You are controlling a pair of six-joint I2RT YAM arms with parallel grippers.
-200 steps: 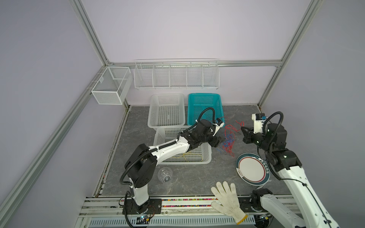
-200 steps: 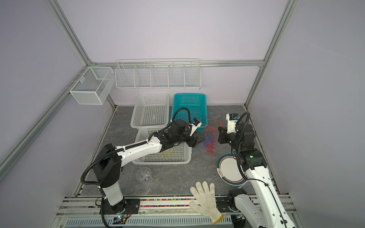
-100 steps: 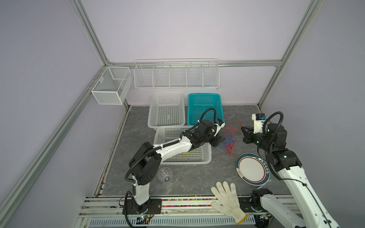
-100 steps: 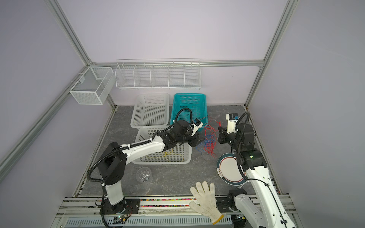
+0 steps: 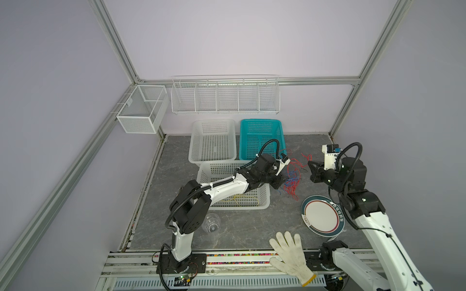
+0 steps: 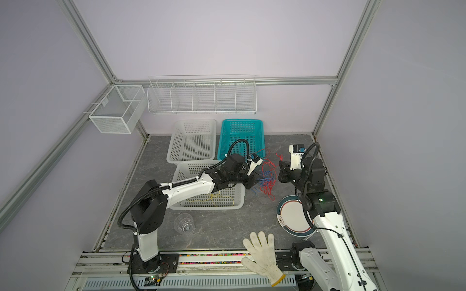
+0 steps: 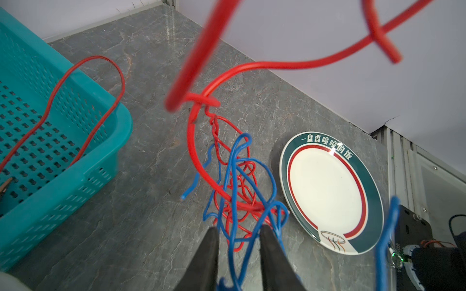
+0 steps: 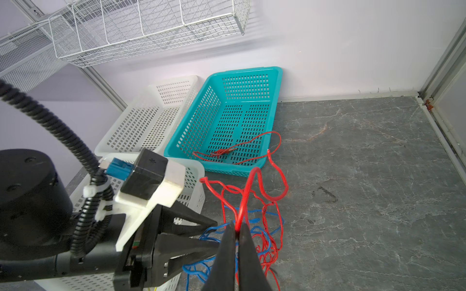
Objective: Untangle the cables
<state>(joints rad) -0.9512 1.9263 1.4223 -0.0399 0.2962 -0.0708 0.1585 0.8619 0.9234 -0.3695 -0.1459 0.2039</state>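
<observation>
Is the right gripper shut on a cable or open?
Shut on the red cable: the right gripper pinches it between closed fingertips in its wrist view.

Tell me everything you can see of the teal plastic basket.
The teal plastic basket is rectangular and open-topped, with perforated walls and floor. It stands upright on the grey tabletop at the back wall, beside a white plastic basket. A thin red cable with a clip end lies on its floor and arches out over its rim near a front corner.
</observation>
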